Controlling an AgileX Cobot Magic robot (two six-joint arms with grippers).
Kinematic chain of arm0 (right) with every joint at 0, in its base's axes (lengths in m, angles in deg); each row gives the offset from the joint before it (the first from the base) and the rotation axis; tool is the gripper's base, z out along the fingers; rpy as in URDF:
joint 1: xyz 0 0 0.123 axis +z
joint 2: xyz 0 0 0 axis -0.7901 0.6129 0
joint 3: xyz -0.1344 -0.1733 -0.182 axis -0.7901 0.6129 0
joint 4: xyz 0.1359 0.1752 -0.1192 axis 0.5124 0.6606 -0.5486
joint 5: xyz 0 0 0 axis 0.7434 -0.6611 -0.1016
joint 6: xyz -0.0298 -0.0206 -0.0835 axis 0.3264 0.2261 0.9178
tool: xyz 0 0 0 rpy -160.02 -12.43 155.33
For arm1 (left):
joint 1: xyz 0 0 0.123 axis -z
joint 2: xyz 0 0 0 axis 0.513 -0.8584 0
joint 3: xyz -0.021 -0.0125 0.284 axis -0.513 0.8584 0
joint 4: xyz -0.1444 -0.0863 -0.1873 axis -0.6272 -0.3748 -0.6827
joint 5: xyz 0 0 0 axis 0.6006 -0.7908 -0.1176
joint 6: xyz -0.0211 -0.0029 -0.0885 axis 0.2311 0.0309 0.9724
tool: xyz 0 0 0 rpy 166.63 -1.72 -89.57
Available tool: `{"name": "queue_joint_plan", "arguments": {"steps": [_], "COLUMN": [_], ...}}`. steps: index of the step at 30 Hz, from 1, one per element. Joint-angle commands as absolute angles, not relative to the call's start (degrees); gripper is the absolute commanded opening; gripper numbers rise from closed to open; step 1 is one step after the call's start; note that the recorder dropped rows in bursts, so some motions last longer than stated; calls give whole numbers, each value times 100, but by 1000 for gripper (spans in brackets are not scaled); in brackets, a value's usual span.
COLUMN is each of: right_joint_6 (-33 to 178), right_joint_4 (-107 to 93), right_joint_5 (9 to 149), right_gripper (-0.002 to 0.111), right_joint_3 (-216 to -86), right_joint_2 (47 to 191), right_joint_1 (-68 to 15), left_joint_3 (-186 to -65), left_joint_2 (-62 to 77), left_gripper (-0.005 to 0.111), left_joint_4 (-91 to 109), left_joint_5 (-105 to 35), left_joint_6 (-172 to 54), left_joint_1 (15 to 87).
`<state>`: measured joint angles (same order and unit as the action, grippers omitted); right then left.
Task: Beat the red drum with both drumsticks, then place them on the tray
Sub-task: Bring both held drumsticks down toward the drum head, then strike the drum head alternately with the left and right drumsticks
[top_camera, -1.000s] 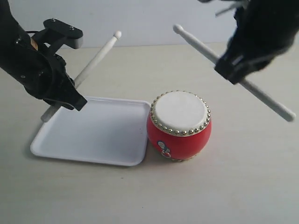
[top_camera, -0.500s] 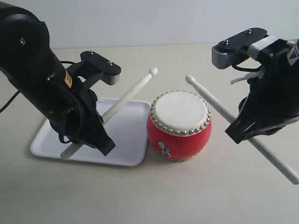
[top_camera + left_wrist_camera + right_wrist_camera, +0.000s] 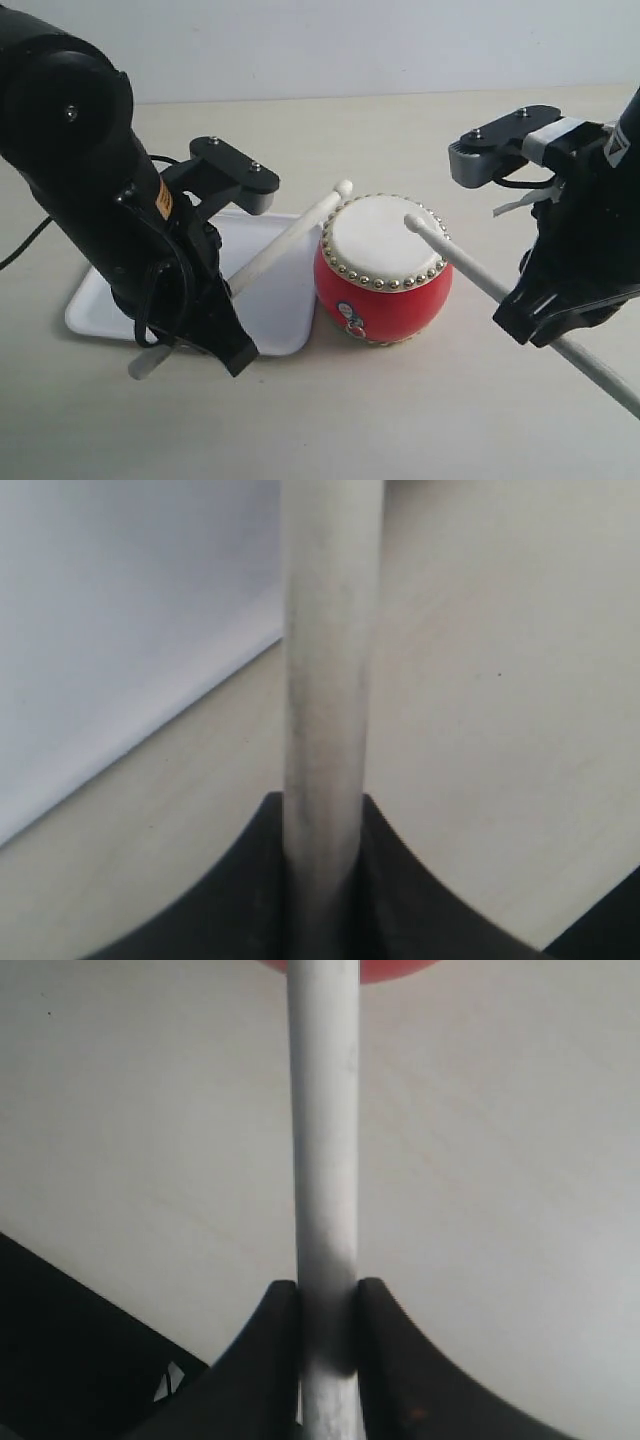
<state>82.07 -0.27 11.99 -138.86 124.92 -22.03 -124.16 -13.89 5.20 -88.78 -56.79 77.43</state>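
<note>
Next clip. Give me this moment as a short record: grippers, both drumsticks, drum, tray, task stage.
left gripper: shut on left drumstick
right gripper: shut on right drumstick
left drumstick tip: beside the far-left rim of the red drum, off the skin
right drumstick tip: over the right part of the skin; contact cannot be told
tray: left of the drum, partly hidden by the left arm, no stick lying in it
stage: beating; neither stick put down yet
</note>
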Motion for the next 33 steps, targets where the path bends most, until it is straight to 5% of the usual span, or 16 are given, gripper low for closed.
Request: {"name": "queue_joint_plan", "arguments": {"steps": [1, 10, 19, 33], "right_joint_6": [8233, 8233, 8135, 7977], "right_joint_4": [10, 33, -21, -111], "right_joint_5": [1353, 1521, 1898, 1252], "right_gripper": [0, 0, 0, 0], "right_joint_3": [-13899, -14250, -13867, -14609], "right_joint_2": [12474, 12388, 13874, 11146], "right_joint_1": [-2218, -2218, -2218, -2218], "left_joint_3": [-12479, -12558, -12818, -13128], "left_joint_2": [-1344, -1344, -1295, -2391], "left_gripper": [0, 0, 0, 0], "left_joint_4": [602, 677, 750, 926], "left_joint_5": [-8941, -9035, -9599, -9429], "left_joint_6": [-5622, -5607, -5500, -5285], "left_joint_1": [7844, 7844, 7844, 8088]}}
